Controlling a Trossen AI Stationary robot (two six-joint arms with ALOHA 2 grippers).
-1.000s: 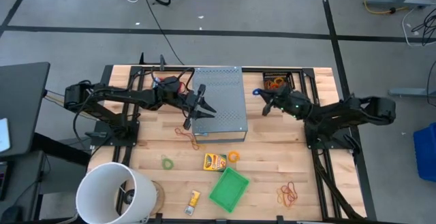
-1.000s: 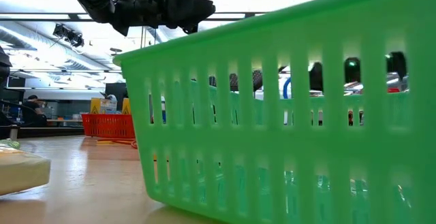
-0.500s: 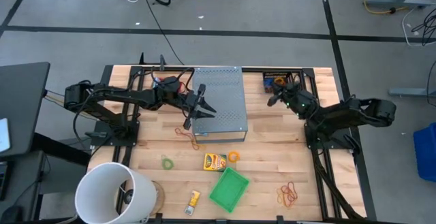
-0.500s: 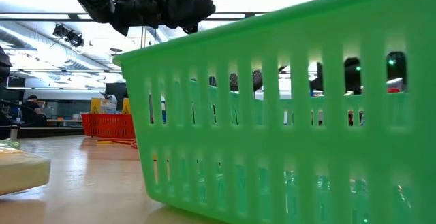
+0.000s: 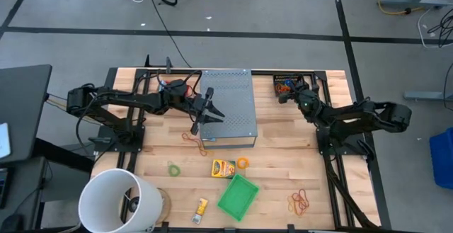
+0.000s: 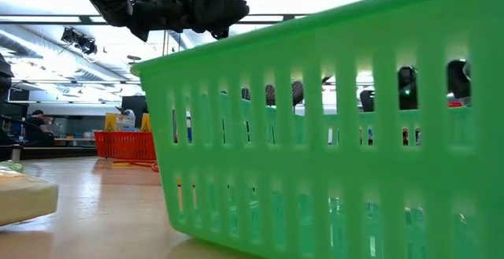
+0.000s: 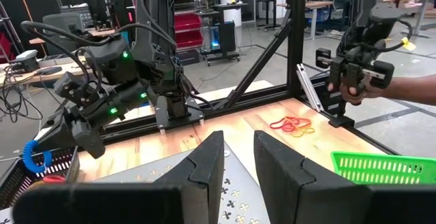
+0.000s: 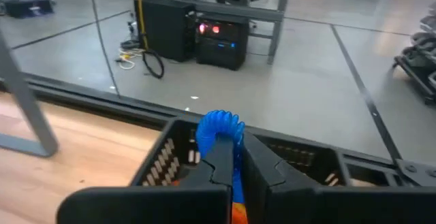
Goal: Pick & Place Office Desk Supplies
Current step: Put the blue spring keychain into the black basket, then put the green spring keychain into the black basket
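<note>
The right gripper (image 8: 231, 157), fingers clamped on a blue coiled band (image 8: 219, 130), hangs directly above the black basket (image 5: 288, 84) at the table's far right corner; the left gripper (image 5: 210, 108) waits over the grey perforated box (image 5: 230, 105), fingers slightly apart, empty.

You see two dark, near-black arms, the left arm (image 5: 134, 100) and the right arm (image 5: 361, 116), each built of slim links and rounded joint housings. Dark cables loop over the left arm near its wrist. Small green lights glow on the right arm's wrist housing, as your left wrist view shows it. Each arm ends in two flat, dark, blocky fingers (image 7: 208, 166) with squared edges. Both arms are bolted to black frame bases at the worktop's (image 5: 283, 162) sides.
</note>
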